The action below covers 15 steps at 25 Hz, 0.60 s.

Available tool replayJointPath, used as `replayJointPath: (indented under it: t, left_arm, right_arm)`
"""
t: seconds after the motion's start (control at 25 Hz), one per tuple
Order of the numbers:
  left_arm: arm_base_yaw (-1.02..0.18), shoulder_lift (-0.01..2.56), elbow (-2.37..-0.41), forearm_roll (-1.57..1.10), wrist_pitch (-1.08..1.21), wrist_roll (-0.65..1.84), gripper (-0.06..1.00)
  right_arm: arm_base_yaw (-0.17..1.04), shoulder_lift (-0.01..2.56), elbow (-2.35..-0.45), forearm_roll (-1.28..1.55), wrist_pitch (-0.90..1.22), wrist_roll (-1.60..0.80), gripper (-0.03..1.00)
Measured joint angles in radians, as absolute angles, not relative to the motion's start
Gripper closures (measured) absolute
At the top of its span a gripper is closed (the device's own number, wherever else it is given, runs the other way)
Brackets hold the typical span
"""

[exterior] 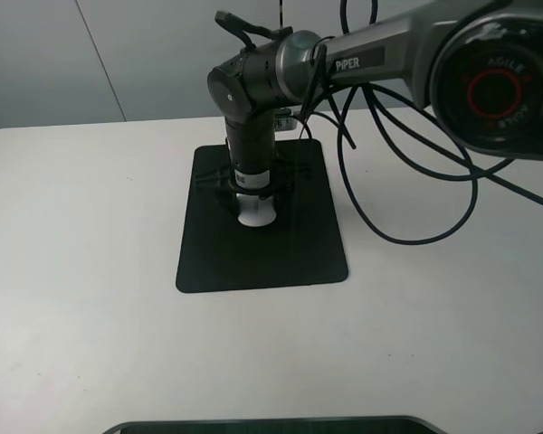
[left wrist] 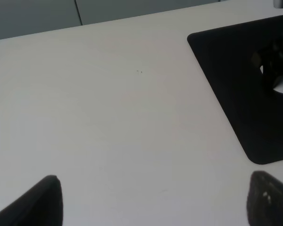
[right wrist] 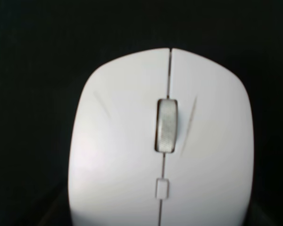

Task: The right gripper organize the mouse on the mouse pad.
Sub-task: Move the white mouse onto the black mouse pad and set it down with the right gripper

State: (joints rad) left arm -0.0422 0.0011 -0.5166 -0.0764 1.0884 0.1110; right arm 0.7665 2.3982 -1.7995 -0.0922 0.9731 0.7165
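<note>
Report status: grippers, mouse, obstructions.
Left gripper open, off the mouse pad. Right gripper down over the mouse, jaws unclear. Mouse sits on the pad. Nothing else on it.

"PiPER" in white on the grey arm link at upper right of centre, "AGILE" faintly on the red-ringed joint cap at far upper right.

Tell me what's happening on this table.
The right gripper points straight down over the white mouse, which sits on the black mouse pad, in its far half. The right wrist camera sees the mouse close up with the pad around it, but whether the fingers are closed on it cannot be told. The left gripper hangs open over the table beside the pad, holding nothing.
</note>
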Motion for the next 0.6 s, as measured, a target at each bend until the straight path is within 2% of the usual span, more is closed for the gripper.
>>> replayJointPath:
  t: [0.48, 0.6]
  left_arm:
    - [-0.042, 0.001, -0.517, -0.076, 1.088, 0.111, 0.20]
    - [-0.042, 0.001, -0.517, -0.076, 1.088, 0.111, 0.20]
  right_arm:
    - [0.767, 2.409, -1.799, -0.092, 0.984, 0.701, 0.49]
    - [0.768, 2.409, -1.799, -0.092, 0.984, 0.688, 0.39]
